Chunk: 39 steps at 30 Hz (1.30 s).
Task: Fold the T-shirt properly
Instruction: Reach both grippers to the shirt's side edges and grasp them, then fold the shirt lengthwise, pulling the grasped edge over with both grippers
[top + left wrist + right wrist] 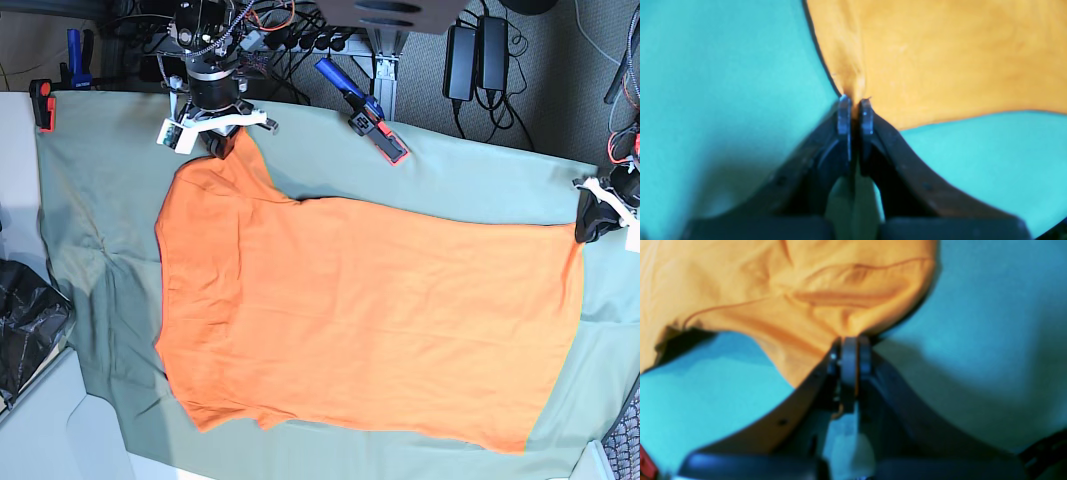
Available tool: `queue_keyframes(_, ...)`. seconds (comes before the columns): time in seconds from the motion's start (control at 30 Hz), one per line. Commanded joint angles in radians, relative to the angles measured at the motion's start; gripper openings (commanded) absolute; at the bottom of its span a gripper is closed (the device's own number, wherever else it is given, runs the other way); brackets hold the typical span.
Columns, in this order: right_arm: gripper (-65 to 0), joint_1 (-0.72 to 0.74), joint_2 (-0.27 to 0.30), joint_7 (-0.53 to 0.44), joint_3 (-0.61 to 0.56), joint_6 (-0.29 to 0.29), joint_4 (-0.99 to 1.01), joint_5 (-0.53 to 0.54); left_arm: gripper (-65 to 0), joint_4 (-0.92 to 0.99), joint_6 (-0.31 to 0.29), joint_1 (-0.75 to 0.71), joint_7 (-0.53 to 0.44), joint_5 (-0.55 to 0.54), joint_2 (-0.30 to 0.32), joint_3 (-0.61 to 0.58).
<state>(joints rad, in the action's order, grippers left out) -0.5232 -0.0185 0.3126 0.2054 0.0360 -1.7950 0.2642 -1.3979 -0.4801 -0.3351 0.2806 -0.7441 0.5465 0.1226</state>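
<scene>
The orange T-shirt (360, 310) lies spread flat on the green cloth sheet (100, 200). My right gripper (222, 145) is at the shirt's far left corner. In the right wrist view it (851, 353) is shut on a bunched fold of the T-shirt (773, 290), which lifts a little off the cloth. My left gripper (590, 228) is at the shirt's far right corner. In the left wrist view it (855, 111) is shut on the edge of the T-shirt (940, 60), which stretches away from the jaws.
The cloth looks teal in the wrist views (723, 83) (990, 306). A blue and red clamp (370, 120) and a red clamp (42, 105) hold its back edge. A black bag (25, 320) sits at the left. Cables and power bricks (475, 50) lie behind.
</scene>
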Motion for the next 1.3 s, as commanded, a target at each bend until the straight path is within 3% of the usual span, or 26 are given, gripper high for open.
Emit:
queue_keyframes(0.0, -65.0, -0.002, 0.008, -0.011, 0.002, -0.054, -0.015, -0.013, -65.0, -0.010, -0.011, 0.003, -0.003, 0.005, 0.023, 0.006)
queue_keyframes(0.03, -65.0, -0.002, 0.016, 0.006, 0.002, -0.060, -0.015, -0.023, -65.0, -0.010, -0.016, 0.003, -0.003, 0.004, 0.029, 0.006)
queue_keyframes(0.2, -65.0, -0.024, 0.075, 0.095, 0.009, -0.063, -0.023, -0.021, -65.0, -0.014, -0.158, -0.018, -0.003, -0.064, 0.093, 0.006)
queue_keyframes(0.43, -65.0, -0.118, 0.138, 0.120, 0.047, -0.063, -0.140, -0.011, -65.0, -0.025, -0.172, -0.053, -0.003, -0.095, 0.124, 0.017)
queue_keyframes(0.5, -65.0, -0.150, 0.140, 0.123, 0.063, -0.063, -0.181, -0.008, -65.0, -0.028, -0.177, -0.053, -0.002, -0.104, 0.125, 0.027)
queue_keyframes(0.57, -65.0, -0.175, 0.140, 0.123, 0.081, -0.064, -0.215, 0.018, -65.0, -0.035, -0.218, -0.053, 0.002, -0.123, 0.125, 0.040)
queue_keyframes(0.7, -65.0, -0.180, 0.140, 0.122, 0.115, -0.102, -0.262, 0.054, -65.0, -0.070, -0.218, -0.053, 0.001, -0.165, 0.127, 0.044)
queue_keyframes(0.8, -65.0, -0.142, 0.140, 0.122, 0.140, -0.145, -0.267, 0.085, -65.0, -0.104, -0.218, -0.044, -0.001, -0.166, 0.127, 0.044)
queue_keyframes(0.93, -65.0, -0.039, 0.147, 0.125, 0.150, -0.158, -0.264, 0.084, -65.0, -0.103, -0.218, 0.019, -0.003, -0.158, 0.113, 0.044)
queue_keyframes(1.27, -65.0, 0.292, 0.240, 0.140, 0.146, -0.237, -0.021, 0.093, -65.0, 0.089, -0.218, 0.282, -0.023, -0.091, 0.077, -0.008)
